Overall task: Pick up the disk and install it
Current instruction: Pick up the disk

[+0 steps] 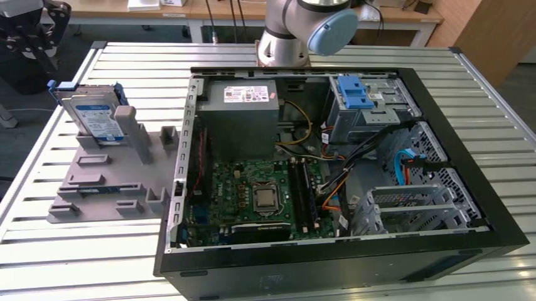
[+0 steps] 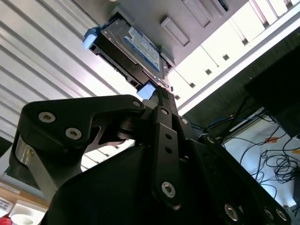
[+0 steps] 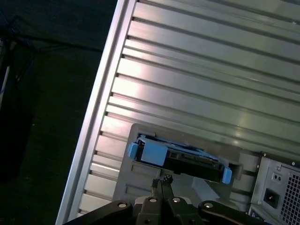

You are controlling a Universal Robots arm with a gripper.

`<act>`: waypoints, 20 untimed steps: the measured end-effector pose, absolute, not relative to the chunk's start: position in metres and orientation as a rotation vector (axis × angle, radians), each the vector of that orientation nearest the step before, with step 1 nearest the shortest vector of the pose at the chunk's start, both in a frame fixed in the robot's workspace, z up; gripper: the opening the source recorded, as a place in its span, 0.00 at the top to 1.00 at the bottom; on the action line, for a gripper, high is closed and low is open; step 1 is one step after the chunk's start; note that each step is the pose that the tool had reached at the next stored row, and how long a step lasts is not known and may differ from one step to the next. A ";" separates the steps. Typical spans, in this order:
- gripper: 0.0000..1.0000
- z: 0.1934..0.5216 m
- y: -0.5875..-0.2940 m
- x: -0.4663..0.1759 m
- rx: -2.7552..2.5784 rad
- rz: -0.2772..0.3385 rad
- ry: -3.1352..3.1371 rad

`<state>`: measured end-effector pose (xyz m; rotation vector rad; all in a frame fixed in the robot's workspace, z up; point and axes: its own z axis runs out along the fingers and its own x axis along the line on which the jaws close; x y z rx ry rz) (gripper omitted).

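Gripper (image 3: 161,179) fingers pressed together, empty, just beside disk (image 3: 180,158), upright in grey holder (image 3: 125,180).

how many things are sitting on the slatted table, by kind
disk: 1
grey holder block: 1
open computer case: 1
total: 3
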<state>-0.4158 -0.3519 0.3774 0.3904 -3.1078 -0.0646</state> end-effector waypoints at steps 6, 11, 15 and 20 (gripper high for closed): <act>0.89 0.378 -0.352 -0.416 0.441 -0.064 -3.100; 0.89 0.377 -0.352 -0.416 0.485 -0.064 -3.093; 0.89 0.377 -0.352 -0.416 0.533 -0.064 -3.085; 0.89 0.377 -0.352 -0.417 0.613 -0.063 -3.069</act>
